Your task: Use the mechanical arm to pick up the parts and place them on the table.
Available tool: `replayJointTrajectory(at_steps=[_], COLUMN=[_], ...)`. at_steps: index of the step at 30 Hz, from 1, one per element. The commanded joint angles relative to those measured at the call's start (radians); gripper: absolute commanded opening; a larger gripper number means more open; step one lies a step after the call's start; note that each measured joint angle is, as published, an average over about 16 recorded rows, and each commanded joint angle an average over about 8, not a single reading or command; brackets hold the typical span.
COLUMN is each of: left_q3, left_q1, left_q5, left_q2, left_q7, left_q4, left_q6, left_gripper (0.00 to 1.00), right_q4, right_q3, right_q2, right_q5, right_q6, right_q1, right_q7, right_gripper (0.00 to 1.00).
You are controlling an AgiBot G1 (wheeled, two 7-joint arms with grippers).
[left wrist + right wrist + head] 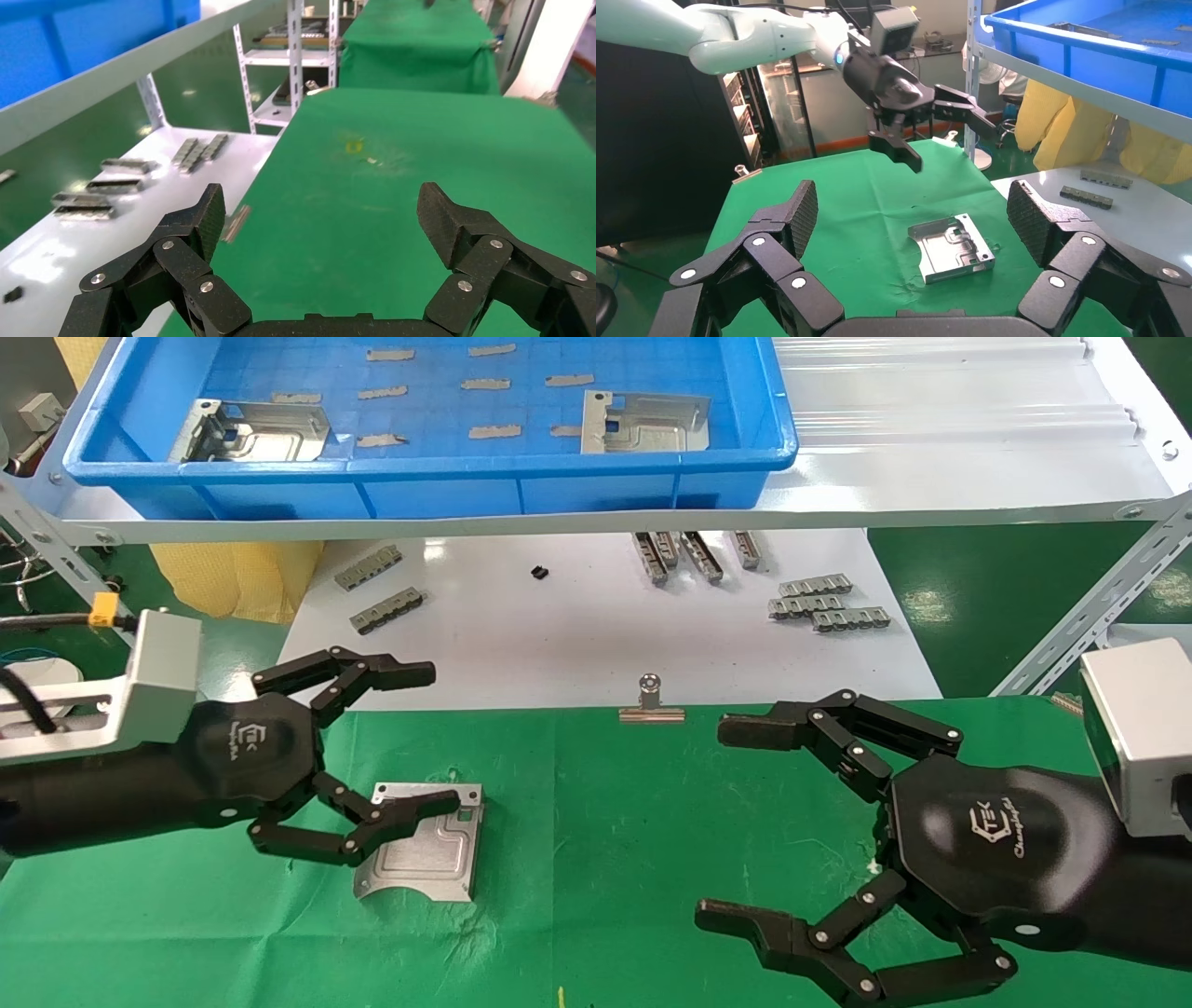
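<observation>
Nearest the head camera, the right gripper (722,826) is hovering high over the green table (596,859), its black link fingers spread wide with nothing between them. Across from it, the left gripper (447,738) is also hanging above the cloth with its fingers splayed apart; in the right wrist view it is clearly raised off the surface. Beneath and just past the left gripper's lower finger, one silvery part (424,845) is lying flat on the table, its curved cut-out edge toward the robot, and no finger is closing on it. Between the two grippers, at the table's far edge, a silver binder clip (651,702) is standing upright. Beyond the clip, a glossy white board (596,626) is carrying several small grey notched bars (829,605) in loose groups. Farther still, on a raised white shelf, a blue tray (428,477) is holding two more parts (643,423) among short grey tape strips (494,430).
</observation>
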State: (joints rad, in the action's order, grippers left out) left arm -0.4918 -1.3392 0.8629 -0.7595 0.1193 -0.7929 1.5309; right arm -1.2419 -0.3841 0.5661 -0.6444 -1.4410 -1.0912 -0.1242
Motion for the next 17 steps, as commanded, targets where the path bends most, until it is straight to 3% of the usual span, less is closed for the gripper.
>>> replayJointTrajectory(at_steps=[1,17], left_q3=[0.019,0.156], left_q1=[0.023,0.194], left_q5=[-0.012,-0.097], left_q2=[0.013,0.109], left_q7=[-0.027,-0.225], left_q4=[-0.043,-0.361], left_q6=[-0.003,-0.026], left_gripper=[1.00,1.00], right_q4=[0.000,0.000], right_q3=[0.000,0.000], right_q2=[0.000,0.000], right_q5=[0.000,0.000], right_q6=[0.000,0.000], right_q1=[0.000,0.000], right_q7=[0.000,0.000], right_gripper=[1.00,1.00])
